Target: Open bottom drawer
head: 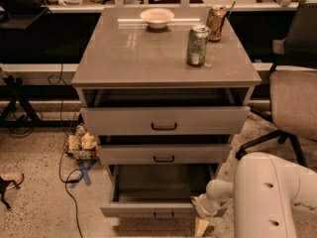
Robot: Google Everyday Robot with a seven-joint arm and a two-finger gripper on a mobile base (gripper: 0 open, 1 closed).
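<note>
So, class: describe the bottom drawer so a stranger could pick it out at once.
Find the grey-beige cabinet carrying two cans and a bowl. The bottom drawer is the lowest of its three, near the floor. Alone among them it is pulled far out, the gripper at its front right corner.
</note>
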